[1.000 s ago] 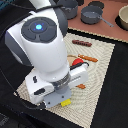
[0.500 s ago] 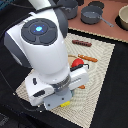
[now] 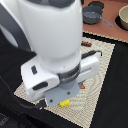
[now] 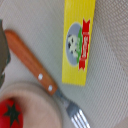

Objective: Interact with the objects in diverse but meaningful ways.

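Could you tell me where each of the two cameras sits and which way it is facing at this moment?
Exterior view: off the arm, above the scene, looking down on the woven mat and grey pot; the white arm fills most of the picture and hides its gripper.
Wrist view: on the wrist, facing straight down at the yellow packet, wooden-handled fork and red tomato; a finger shows at the left edge.
Shared: the mat; perhaps the packet, as a yellow scrap under the arm.

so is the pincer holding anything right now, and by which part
It cannot be told. The arm's body hides the pincer in the exterior view, and the wrist view shows only the yellow packet, fork and tomato lying below, and a finger at the left edge.
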